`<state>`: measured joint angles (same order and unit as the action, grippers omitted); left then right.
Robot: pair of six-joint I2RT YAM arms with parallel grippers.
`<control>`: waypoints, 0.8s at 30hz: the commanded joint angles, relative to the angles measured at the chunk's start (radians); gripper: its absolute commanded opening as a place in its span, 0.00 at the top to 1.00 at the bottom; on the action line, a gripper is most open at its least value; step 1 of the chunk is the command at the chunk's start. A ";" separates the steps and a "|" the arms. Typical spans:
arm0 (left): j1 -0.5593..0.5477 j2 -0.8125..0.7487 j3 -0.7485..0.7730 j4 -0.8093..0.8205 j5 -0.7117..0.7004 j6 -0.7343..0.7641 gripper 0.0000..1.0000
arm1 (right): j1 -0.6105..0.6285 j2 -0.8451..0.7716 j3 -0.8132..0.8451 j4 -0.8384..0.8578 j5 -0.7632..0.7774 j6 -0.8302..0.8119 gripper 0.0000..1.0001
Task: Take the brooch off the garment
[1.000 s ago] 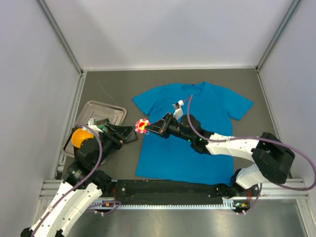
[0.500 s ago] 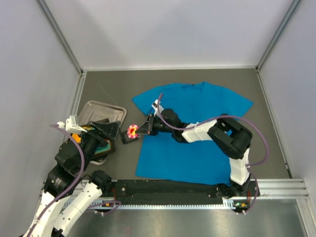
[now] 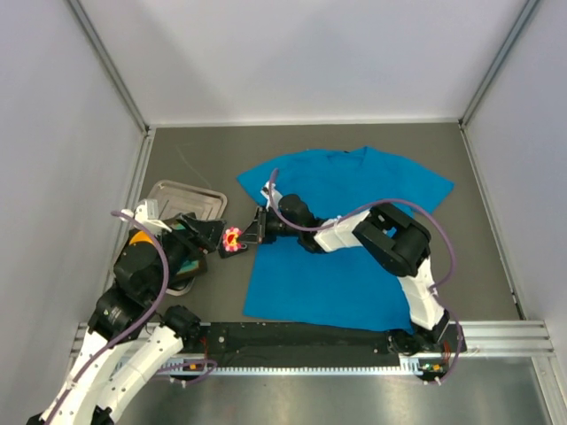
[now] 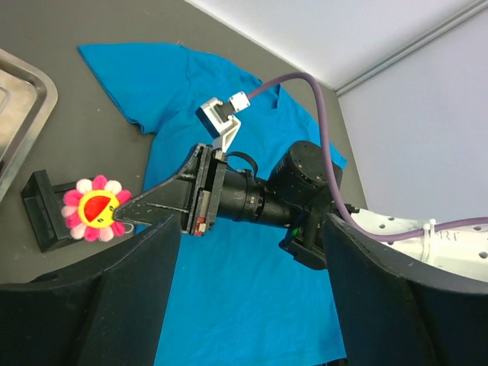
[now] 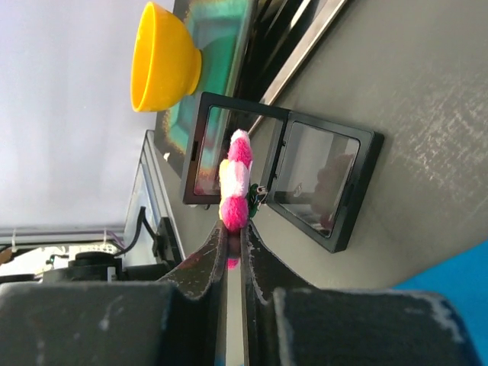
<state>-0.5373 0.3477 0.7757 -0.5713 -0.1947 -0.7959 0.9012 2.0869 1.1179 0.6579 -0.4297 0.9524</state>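
Note:
The brooch [image 3: 233,239], a pink-petalled flower with a yellow centre, is held just left of the blue garment [image 3: 354,212], off the cloth. My right gripper [image 3: 241,237] is shut on its lower petals. The right wrist view shows the jaws [image 5: 235,229] pinched on the brooch [image 5: 235,187], above an open black case [image 5: 320,183]. The left wrist view shows the brooch [image 4: 95,210] at the right gripper's tips [image 4: 122,216], with the garment [image 4: 229,305] under that arm. My left gripper [image 3: 202,235] is open and empty, just left of the brooch.
The small black case [image 3: 229,251] lies on the table below the brooch. A metal tray [image 3: 177,188] sits at the left, with an orange-yellow bowl [image 3: 135,241] by it, partly behind my left arm. Grey walls close in on both sides.
My right gripper has carried the brooch left and slightly toward the near edge, off the shirt's edge to above the black case. My left arm has drawn back to the left.

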 commanded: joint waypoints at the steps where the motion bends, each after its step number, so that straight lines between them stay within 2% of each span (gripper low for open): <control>1: -0.001 0.025 -0.006 0.080 0.040 0.029 0.20 | 0.007 0.041 0.077 0.040 -0.038 -0.038 0.95; 24: -0.001 0.034 -0.021 0.093 0.064 0.043 0.20 | 0.005 0.130 0.164 -0.009 -0.046 -0.049 0.87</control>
<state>-0.5373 0.3714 0.7624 -0.5308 -0.1455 -0.7742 0.9012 2.2024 1.2400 0.6189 -0.4736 0.9230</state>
